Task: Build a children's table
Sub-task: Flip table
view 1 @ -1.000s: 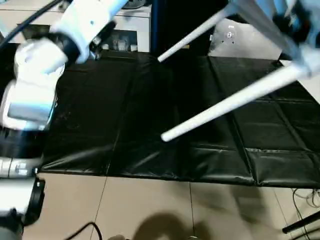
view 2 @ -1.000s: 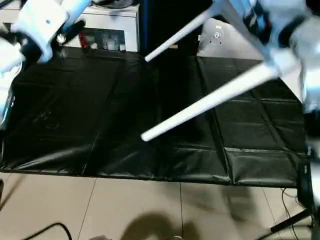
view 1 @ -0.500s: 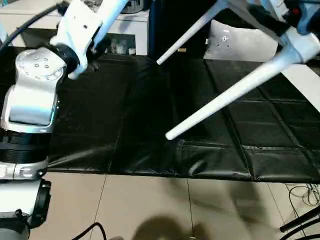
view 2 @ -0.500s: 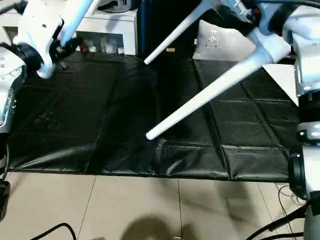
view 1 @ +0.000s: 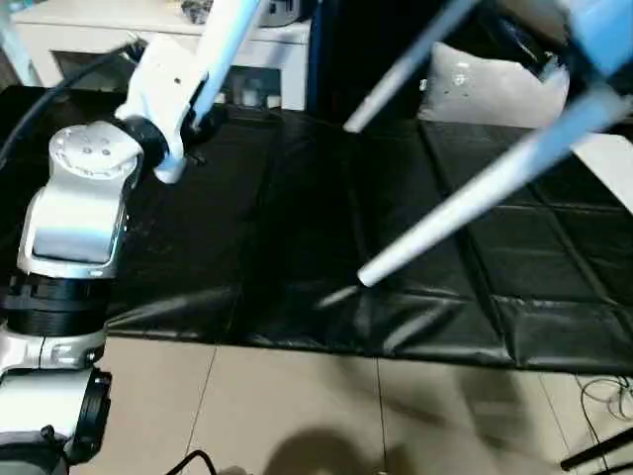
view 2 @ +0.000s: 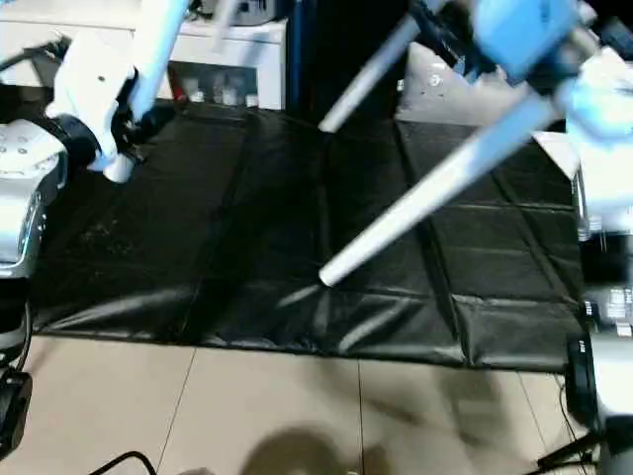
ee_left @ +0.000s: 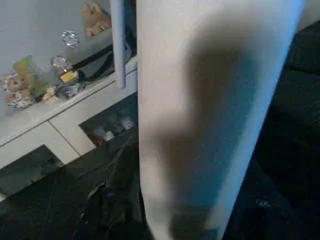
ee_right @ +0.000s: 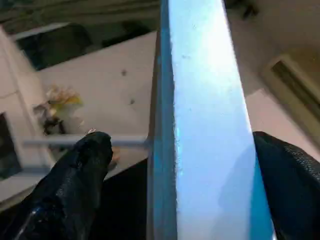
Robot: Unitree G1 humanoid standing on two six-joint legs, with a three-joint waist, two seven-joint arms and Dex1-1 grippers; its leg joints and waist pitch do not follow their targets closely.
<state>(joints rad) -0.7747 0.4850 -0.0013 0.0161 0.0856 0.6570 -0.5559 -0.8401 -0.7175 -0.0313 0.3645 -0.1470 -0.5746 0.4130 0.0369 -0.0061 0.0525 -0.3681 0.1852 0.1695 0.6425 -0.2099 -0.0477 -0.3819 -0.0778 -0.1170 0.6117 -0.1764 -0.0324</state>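
The children's table hangs in the air over the black mat (view 1: 247, 247), its white legs pointing at me. The nearest leg (view 1: 475, 198) slants down to a round tip, and a second leg (view 1: 406, 64) runs behind it. My left gripper (view 1: 198, 104) is raised at the upper left and shut on another leg (ee_left: 210, 110), which looms close in the left wrist view. My right gripper (ee_right: 180, 175) is open astride the tabletop's edge (ee_right: 200, 100); one black finger (ee_right: 70, 190) stands clear of it, the other finger (ee_right: 292, 185) sits close beside it.
The mat lies on a table above a tiled floor (view 1: 297, 406). Behind it stand a white cabinet with glass doors (view 1: 99, 30) and a flat grey-white panel (view 1: 485, 89). Cables (view 1: 603, 391) trail on the floor at the right. My left elbow (view 1: 84, 173) juts over the mat's left part.
My right gripper's fingers have spread apart around the tabletop edge. The nearest leg's tip has drifted slightly right. The camera has shifted a little. My left grip on its leg is unchanged.
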